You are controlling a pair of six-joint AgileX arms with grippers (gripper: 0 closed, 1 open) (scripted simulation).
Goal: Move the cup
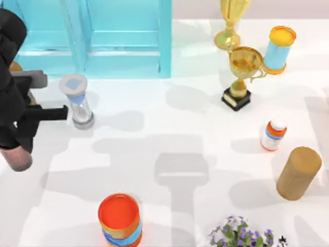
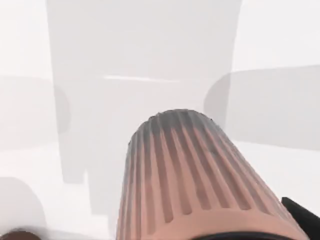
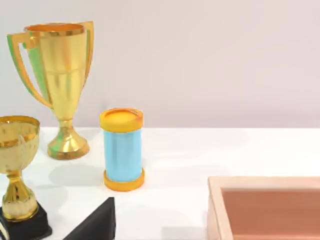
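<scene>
A small ribbed pinkish-brown cup (image 1: 18, 158) sits at the far left edge of the top view, partly hidden beneath the left gripper (image 1: 20, 146), whose fingers appear clamped on it. To carry it well, keep it upright and steer clear of the hourglass (image 1: 77, 101) just right of it; the right gripper is out of sight
</scene>
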